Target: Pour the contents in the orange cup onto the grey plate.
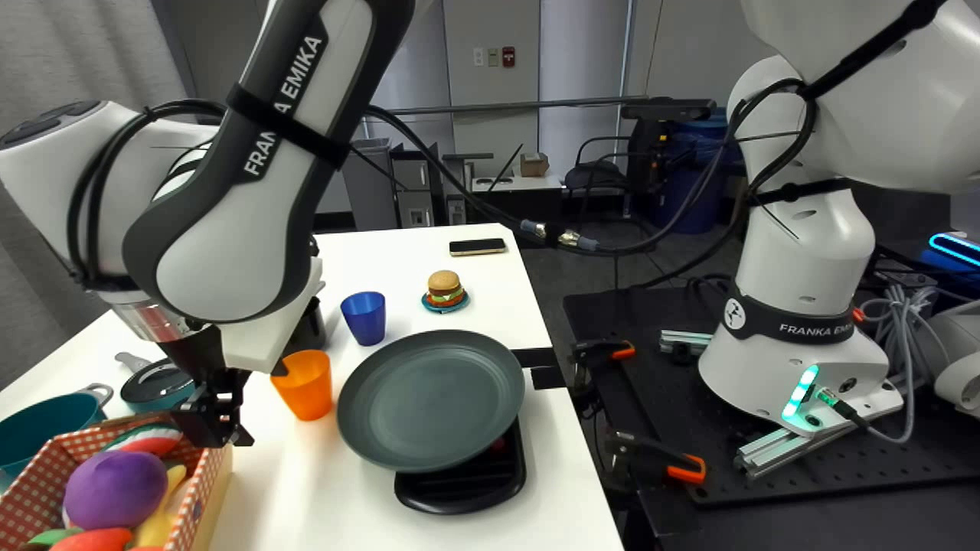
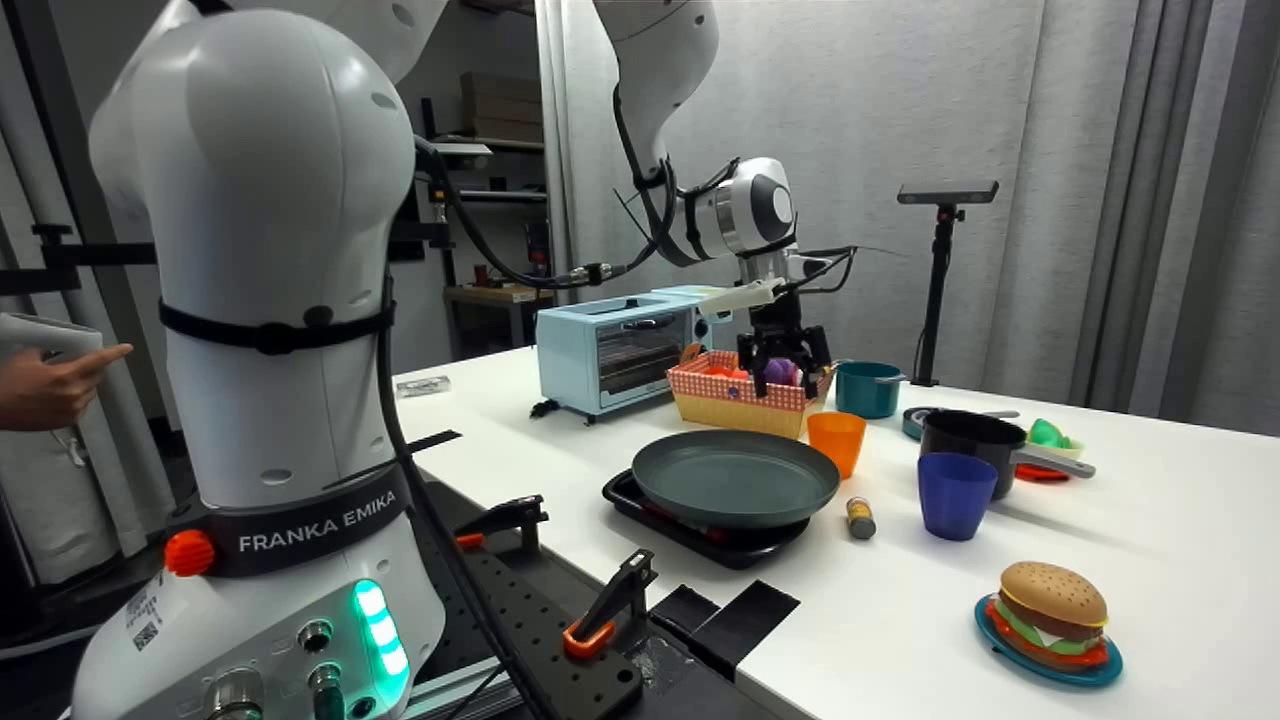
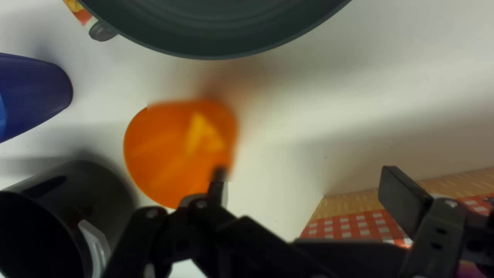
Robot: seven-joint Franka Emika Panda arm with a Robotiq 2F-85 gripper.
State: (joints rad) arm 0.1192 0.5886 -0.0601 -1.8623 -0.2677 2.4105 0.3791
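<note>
The orange cup (image 1: pixel 306 394) stands upright on the white table, also seen in an exterior view (image 2: pixel 838 445). Small yellow contents (image 3: pixel 204 135) lie inside it, blurred in the wrist view. Right beside the cup, the round grey plate (image 1: pixel 432 402) rests on a black rack, its surface bare. My gripper (image 2: pixel 785 385) hovers between the cup and the basket, above the table. In the wrist view the gripper (image 3: pixel 307 173) is wide open with nothing between its fingers; the left finger overlaps the edge of the orange cup (image 3: pixel 166 150), and contact there cannot be judged.
A checkered basket (image 2: pixel 740 412) of soft toys sits close below the gripper. The black pot (image 2: pixel 965 440) and blue cup (image 2: pixel 955 497) flank the orange cup. A small bottle (image 2: pixel 860 518) lies near the plate. Farther off are a toy burger (image 2: pixel 1050 610) and a toaster oven (image 2: pixel 620 350).
</note>
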